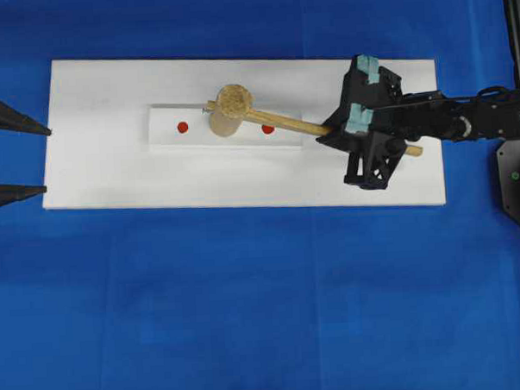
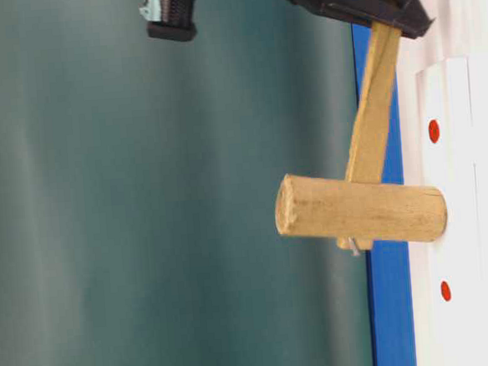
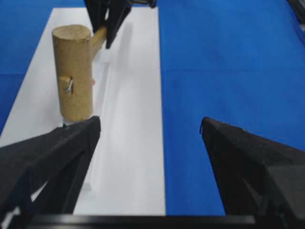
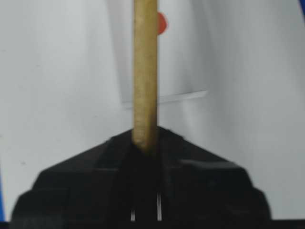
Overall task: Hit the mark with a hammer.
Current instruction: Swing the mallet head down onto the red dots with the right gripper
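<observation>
Right now the hammer (image 1: 236, 110) stands with its thick cylindrical head on end on the white raised strip (image 1: 166, 130), between the two red dots (image 1: 182, 127) that remain visible in the overhead view, one to its left and one just to its right beside the handle. The mark itself cannot be seen in any view; the head covers the middle of the strip where it would lie. In the table-level view the lower face of the head (image 2: 359, 209) appears to be touching the strip, with a red dot showing on either side of it. The squared wooden handle runs from the head to the right and slightly nearer across the white board (image 1: 95, 168), its far end poking out past the gripper.

The right gripper (image 1: 350, 127) is pressed together on the handle and pinches it well along its length, toward the right end of the board. Its wrist view shows the handle (image 4: 145, 81) rising straight out from between the black jaws, with one red dot half hidden behind it near the top.

The left gripper (image 3: 150, 129) hangs at the left edge of the scene with its fingers (image 3: 238, 152) spread wide and nothing between them. From its wrist camera the hammer head (image 3: 72, 71) stands upright ahead and to the left, beyond its left finger. A blue cloth (image 1: 265, 316) covers the table around the board.
</observation>
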Controlling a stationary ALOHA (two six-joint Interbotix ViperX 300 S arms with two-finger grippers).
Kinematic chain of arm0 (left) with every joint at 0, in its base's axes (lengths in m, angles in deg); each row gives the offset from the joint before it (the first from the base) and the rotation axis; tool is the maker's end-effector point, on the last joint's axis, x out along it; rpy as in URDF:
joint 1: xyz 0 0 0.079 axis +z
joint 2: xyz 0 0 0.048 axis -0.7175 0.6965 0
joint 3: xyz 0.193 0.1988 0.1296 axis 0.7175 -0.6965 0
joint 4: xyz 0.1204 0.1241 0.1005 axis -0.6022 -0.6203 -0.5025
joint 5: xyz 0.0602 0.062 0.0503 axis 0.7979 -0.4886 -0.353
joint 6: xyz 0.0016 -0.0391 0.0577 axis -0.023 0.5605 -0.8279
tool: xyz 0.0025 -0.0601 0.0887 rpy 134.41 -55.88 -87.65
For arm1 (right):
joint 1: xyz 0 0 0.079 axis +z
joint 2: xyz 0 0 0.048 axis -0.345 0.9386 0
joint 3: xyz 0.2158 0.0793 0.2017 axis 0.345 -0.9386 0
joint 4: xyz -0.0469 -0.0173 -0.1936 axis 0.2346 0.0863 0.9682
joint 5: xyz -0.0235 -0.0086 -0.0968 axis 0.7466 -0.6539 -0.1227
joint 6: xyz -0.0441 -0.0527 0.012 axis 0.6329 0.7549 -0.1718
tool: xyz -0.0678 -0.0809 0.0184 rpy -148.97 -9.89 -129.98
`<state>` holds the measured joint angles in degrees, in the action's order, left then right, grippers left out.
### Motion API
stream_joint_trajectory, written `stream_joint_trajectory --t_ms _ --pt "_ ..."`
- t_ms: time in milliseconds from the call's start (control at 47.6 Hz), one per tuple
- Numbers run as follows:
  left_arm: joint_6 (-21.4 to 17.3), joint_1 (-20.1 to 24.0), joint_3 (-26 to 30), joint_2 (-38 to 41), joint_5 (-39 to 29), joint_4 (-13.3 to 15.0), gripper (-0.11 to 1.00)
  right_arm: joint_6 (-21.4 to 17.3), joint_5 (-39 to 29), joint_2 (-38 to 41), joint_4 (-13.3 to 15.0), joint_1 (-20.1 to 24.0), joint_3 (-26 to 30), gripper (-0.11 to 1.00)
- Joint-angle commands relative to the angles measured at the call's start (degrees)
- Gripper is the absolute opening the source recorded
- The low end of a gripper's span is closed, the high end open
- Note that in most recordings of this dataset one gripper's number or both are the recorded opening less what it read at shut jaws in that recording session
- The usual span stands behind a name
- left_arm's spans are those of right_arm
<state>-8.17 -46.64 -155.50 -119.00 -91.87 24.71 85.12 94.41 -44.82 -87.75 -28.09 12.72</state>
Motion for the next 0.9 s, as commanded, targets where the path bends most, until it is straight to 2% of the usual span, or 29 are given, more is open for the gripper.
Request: stream_joint_trajectory --t_ms 0,546,672,882 --pt "0.1 0.0 0.5 0.8 0.3 -0.1 0.84 0.1 0.2 -3.9 -0.1 0.2 1.1 0.02" --pt "-0.4 0.0 0.5 0.7 0.3 -0.1 0.84 1.2 0.0 -29.5 0.5 0.3 -5.8 0.02" --pt "-0.4 0.0 0.5 0.5 0.3 -0.1 0.84 1.5 0.0 -32.2 0.6 0.1 -6.9 0.02" --pt "-0.4 0.0 0.5 0.5 0.3 -0.1 0.84 2.2 0.0 -31.3 0.6 -0.1 -7.4 0.02"
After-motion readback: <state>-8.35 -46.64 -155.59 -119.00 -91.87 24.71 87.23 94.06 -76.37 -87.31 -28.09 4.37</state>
